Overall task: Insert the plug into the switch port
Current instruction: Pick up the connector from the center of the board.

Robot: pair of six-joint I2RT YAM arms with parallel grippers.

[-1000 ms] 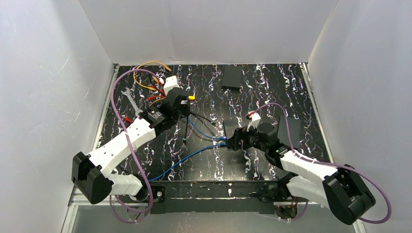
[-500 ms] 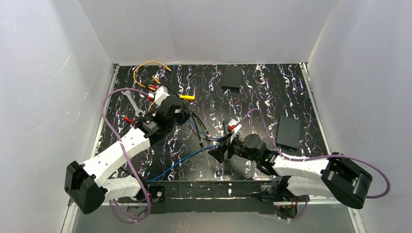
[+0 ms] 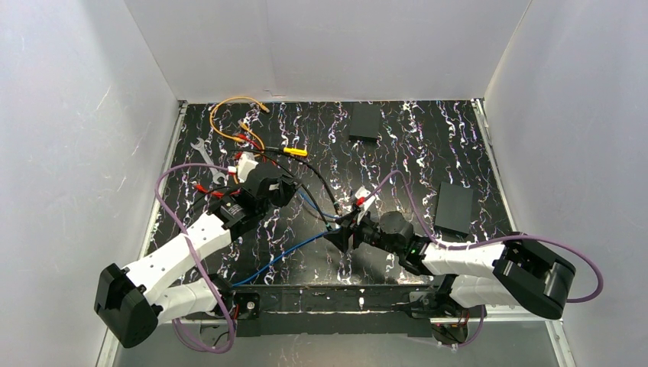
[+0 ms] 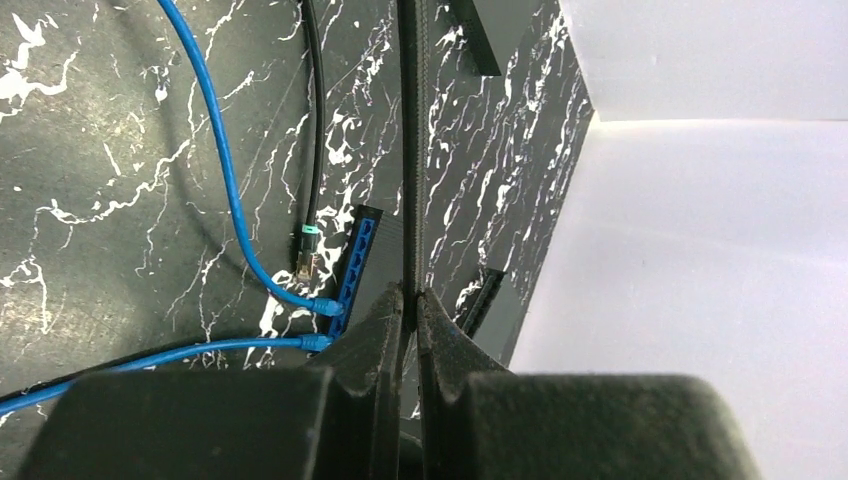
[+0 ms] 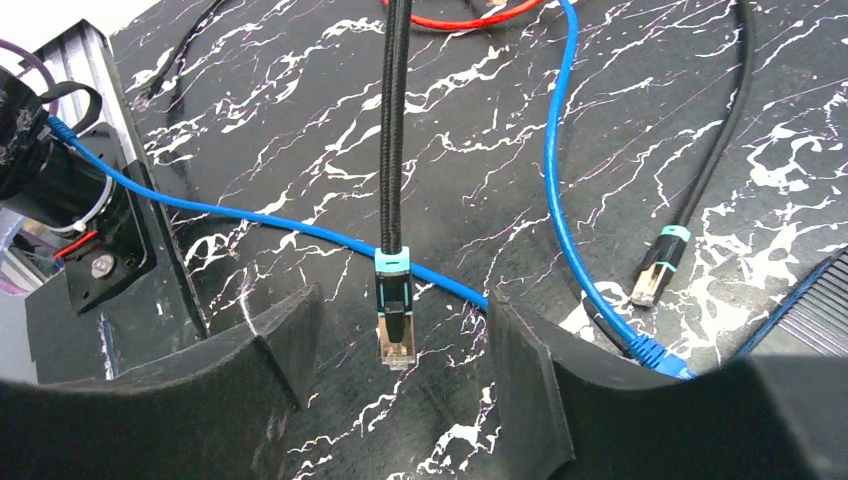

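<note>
**Black braid pinched on the left, plug hanging in the right's open gap**

Black foam fingers of the right gripper [image 5: 402, 305] stand wide apart and touch nothing. Between them hangs the plug [image 5: 394, 335], teal collar above and gold tip below. Its long axis runs straight down the gap, so the tip points back towards the right wrist. We cannot tell whether it rests on the table [image 5: 300, 130] or hangs just clear of it. The black braided cable [image 5: 391, 120] rises from the collar, crossing over a blue cable [image 5: 250, 222].

The left gripper [image 4: 408, 300] is clamped narrowly on that same braid further along, so the left arm carries the cable while the right arm is nearer the plug.

The switch [image 5: 812, 295] shows only as a corner low on the right of the right wrist view, to one side of the open fingers. From the left wrist its row of blue ports [image 4: 355, 262] lies near a second plug [image 4: 307, 245] on the table.

We judge the ports sit sideways from the plug's axis, so the plug must be turned once gripped.
</note>
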